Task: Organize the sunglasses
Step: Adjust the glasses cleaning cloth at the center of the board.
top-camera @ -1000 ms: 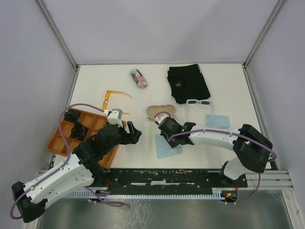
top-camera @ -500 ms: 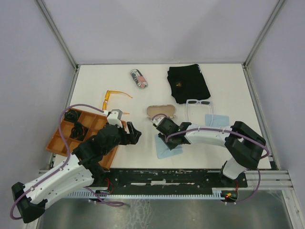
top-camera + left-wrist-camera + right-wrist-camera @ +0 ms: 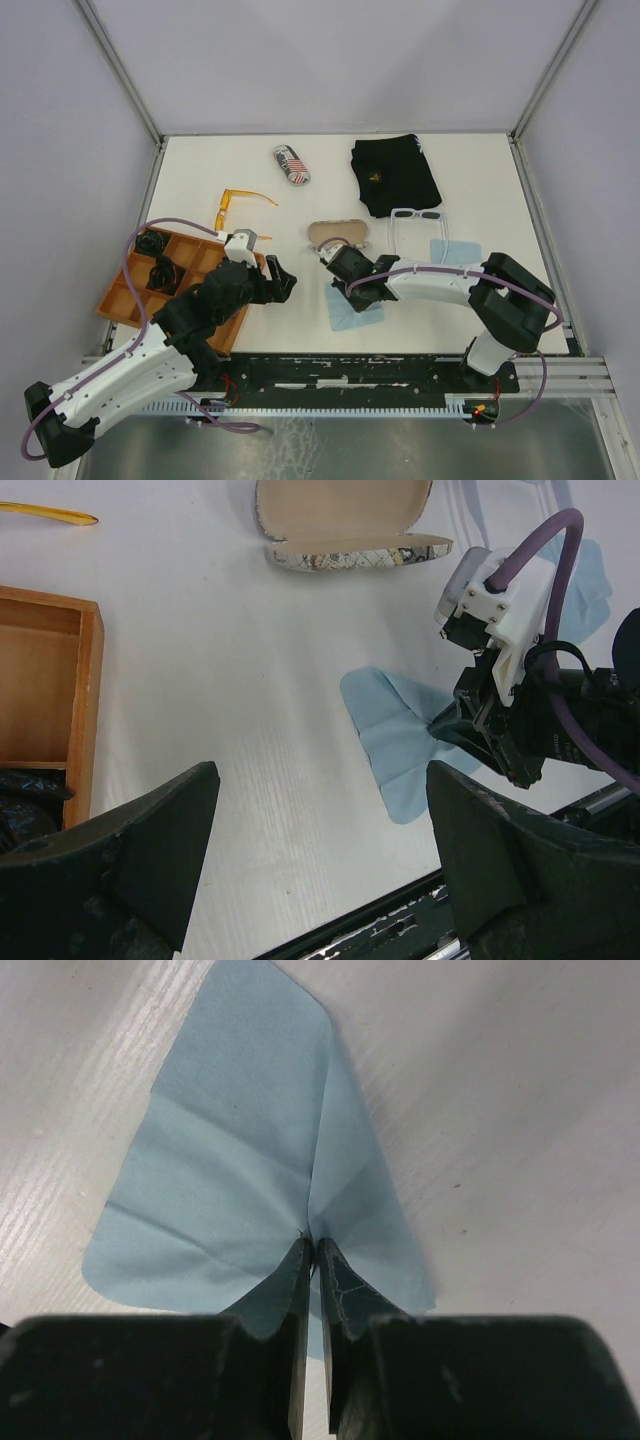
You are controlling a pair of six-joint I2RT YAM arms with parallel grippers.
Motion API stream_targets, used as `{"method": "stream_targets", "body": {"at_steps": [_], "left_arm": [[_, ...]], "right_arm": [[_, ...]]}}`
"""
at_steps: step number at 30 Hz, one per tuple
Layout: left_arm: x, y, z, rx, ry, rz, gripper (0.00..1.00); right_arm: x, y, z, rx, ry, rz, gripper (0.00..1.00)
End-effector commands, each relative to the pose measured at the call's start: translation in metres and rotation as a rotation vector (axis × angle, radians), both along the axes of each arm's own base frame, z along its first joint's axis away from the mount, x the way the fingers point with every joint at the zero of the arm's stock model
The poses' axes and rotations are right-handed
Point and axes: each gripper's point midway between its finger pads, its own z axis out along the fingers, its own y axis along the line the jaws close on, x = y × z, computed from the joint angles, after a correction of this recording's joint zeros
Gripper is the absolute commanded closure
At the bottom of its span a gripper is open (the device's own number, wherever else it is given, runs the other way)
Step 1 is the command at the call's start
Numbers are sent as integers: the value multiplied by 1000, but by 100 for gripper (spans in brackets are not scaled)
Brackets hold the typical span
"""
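The orange-amber sunglasses (image 3: 235, 203) lie at the back left of the table; one arm tip (image 3: 45, 513) shows in the left wrist view. The white sunglasses (image 3: 418, 216) with dark lenses lie at the right, beside a black pouch (image 3: 395, 173). My right gripper (image 3: 363, 296) (image 3: 313, 1245) is shut on a light blue cloth (image 3: 350, 314) (image 3: 240, 1160), pinching a fold near its middle. Open and holding nothing, my left gripper (image 3: 283, 280) (image 3: 322, 780) hovers over bare table to the left of that cloth (image 3: 395, 740).
An open glasses case (image 3: 338, 233) (image 3: 345, 525) lies just behind the right gripper. A closed printed case (image 3: 291, 164) sits at the back. A second blue cloth (image 3: 455, 252) lies near the white pair. A wooden compartment tray (image 3: 115, 300) (image 3: 85, 680) holds dark items at the left.
The right gripper shifted slightly left, loosened briefly, then closed again on the blue cloth. The left arm has not moved.
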Motion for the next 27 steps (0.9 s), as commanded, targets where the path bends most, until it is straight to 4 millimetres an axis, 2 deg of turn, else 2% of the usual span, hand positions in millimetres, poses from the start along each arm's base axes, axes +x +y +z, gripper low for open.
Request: {"method": "stream_targets", "body": {"at_steps": [1, 6, 10, 13, 20, 27], "left_arm": [[4, -6, 12, -56, -20, 13, 9], [5, -7, 12, -53, -22, 13, 9], [6, -8, 12, -48, -22, 9, 9], [6, -7, 13, -49, -23, 10, 9], [5, -7, 13, -49, -24, 8, 9], [4, -7, 10, -53, -19, 7, 9]], "right_arm": [[12, 7, 15, 31, -41, -20, 87], [15, 10, 31, 50, -62, -18, 90], [17, 11, 38, 52, -67, -11, 85], [17, 12, 38, 52, -62, -9, 82], [16, 9, 33, 47, -52, -15, 86], [15, 2, 26, 22, -45, -23, 76]]}}
